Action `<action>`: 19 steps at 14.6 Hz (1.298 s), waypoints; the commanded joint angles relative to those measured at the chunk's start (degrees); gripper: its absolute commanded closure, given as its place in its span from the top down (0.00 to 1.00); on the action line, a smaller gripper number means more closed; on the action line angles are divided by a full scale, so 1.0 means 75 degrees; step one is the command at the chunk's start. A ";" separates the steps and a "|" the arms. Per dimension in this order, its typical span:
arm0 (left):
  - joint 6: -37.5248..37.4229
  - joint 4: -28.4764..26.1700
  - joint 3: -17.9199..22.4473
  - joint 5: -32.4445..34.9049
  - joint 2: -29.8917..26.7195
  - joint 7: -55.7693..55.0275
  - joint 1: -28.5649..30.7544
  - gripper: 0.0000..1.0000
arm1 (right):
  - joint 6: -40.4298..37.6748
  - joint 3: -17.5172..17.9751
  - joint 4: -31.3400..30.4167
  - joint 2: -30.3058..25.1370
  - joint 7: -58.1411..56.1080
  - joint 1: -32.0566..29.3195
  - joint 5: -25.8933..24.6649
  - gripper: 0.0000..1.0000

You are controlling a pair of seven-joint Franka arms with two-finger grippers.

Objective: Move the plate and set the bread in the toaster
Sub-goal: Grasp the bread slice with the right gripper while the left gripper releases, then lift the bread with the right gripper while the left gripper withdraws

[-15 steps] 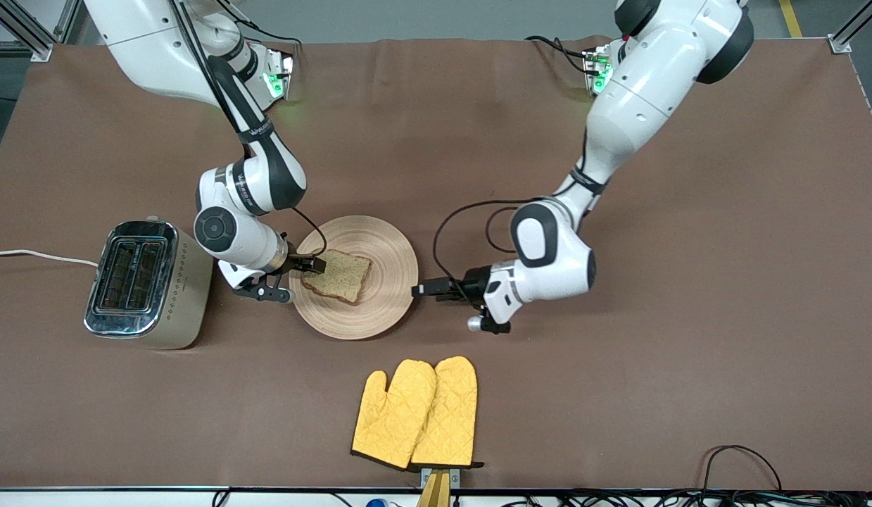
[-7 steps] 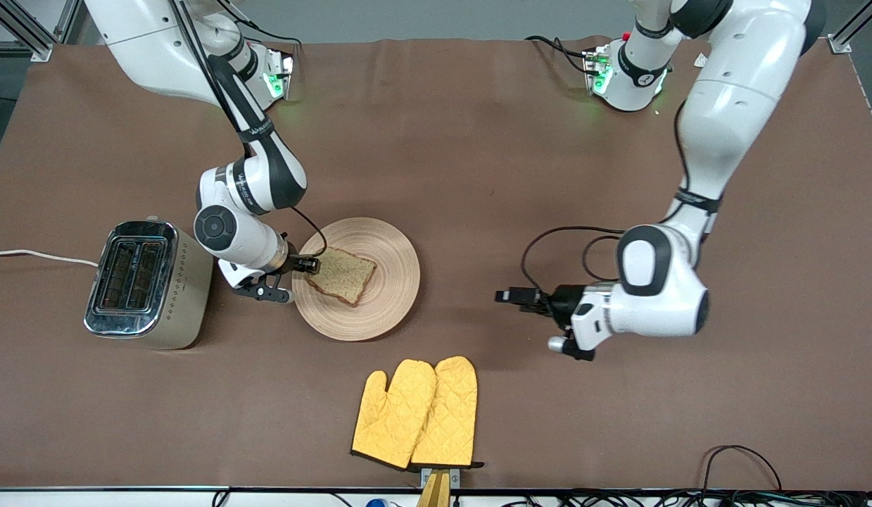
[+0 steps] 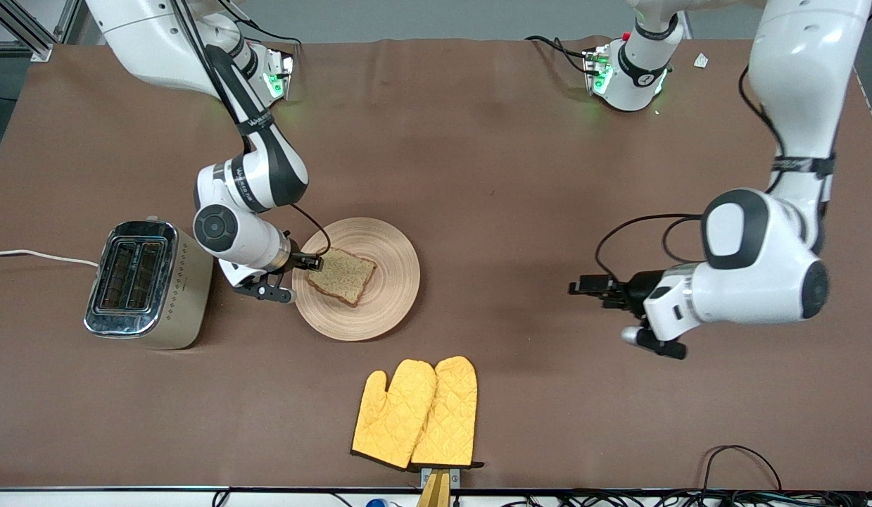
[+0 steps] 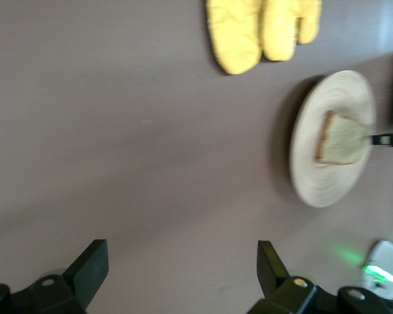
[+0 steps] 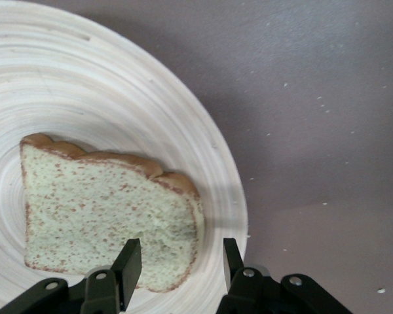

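The wooden plate [image 3: 390, 282] lies on the table beside the toaster [image 3: 143, 282], toward the right arm's end. The bread [image 3: 340, 274] lies flat on the plate. My right gripper [image 3: 312, 263] is low at the plate's toaster-side rim. In the right wrist view its fingers [image 5: 128, 261] stand open on either side of a corner of the bread [image 5: 105, 203], over the plate [image 5: 85, 85]. My left gripper [image 3: 583, 285] is open and empty over bare table toward the left arm's end. Its wrist view shows the gripper [image 4: 180, 268], the plate [image 4: 314, 176] and the bread [image 4: 340, 137] farther off.
A pair of yellow oven mitts [image 3: 414, 412] lies nearer the front camera than the plate, and shows in the left wrist view [image 4: 262, 29]. The toaster's white cord [image 3: 34, 255] runs off the table's edge. Cables lie along the front edge [image 3: 738, 458].
My left gripper has drawn away from the plate's rim, well toward the left arm's end of the table. The plate and bread shifted slightly. My right gripper stays at the bread.
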 commanded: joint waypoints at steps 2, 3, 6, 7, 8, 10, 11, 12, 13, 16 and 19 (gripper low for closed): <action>-0.0167 -0.0727 0.0006 0.1150 -0.1419 -0.0207 0.0240 1.00 | 0.0294 -0.0010 -0.0169 0.0054 0.0202 0.0124 0.0052 0.59; -0.0238 -0.0821 0.0006 0.1456 -0.1747 -0.0359 0.0264 1.00 | 0.0422 -0.0010 -0.0169 0.0135 0.0190 0.0136 0.0052 0.59; -0.1010 -0.0857 0.0006 0.2171 -0.2569 -0.0968 0.0264 1.00 | 0.0634 -0.0022 -0.0216 0.0288 0.0179 0.0113 0.0052 0.59; -0.1174 -0.0892 0.0006 0.2359 -0.2791 -0.1016 0.0275 1.00 | 0.0646 -0.0022 -0.0216 0.0335 0.0190 0.0136 0.0052 0.59; -0.1315 -0.0904 0.0006 0.2419 -0.2968 -0.1028 0.0357 1.00 | 0.0681 -0.0022 -0.0216 0.0347 0.0190 0.0159 0.0052 0.58; -0.1445 -0.0974 0.0006 0.2455 -0.3238 -0.1145 0.0404 1.00 | 0.0751 -0.0022 -0.0216 0.0417 0.0190 0.0171 0.0052 0.22; -0.1503 -0.1021 0.0006 0.2617 -0.3401 -0.1157 0.0404 1.00 | 0.0774 -0.0022 -0.0204 0.0417 0.0190 0.0252 0.0052 0.02; -0.1562 -0.1009 -0.0006 0.2874 -0.3507 -0.1157 0.0404 1.00 | 0.0809 -0.0033 -0.0204 0.0429 0.0179 0.0323 0.0052 0.00; -0.1621 -0.0986 0.0006 0.3016 -0.3601 -0.1146 0.0404 1.00 | 0.0833 -0.0033 -0.0204 0.0464 0.0167 0.0289 0.0040 0.00; -0.1937 -0.0974 0.0472 0.3017 -0.3953 -0.1146 0.0125 1.00 | 0.0892 -0.0045 -0.0192 0.0570 0.0108 0.0253 0.0005 0.00; -0.2031 -0.1021 0.1211 0.3017 -0.4268 -0.1356 -0.0449 1.00 | -0.0028 -0.0115 0.0425 0.0500 0.0085 0.0241 -0.0146 0.00</action>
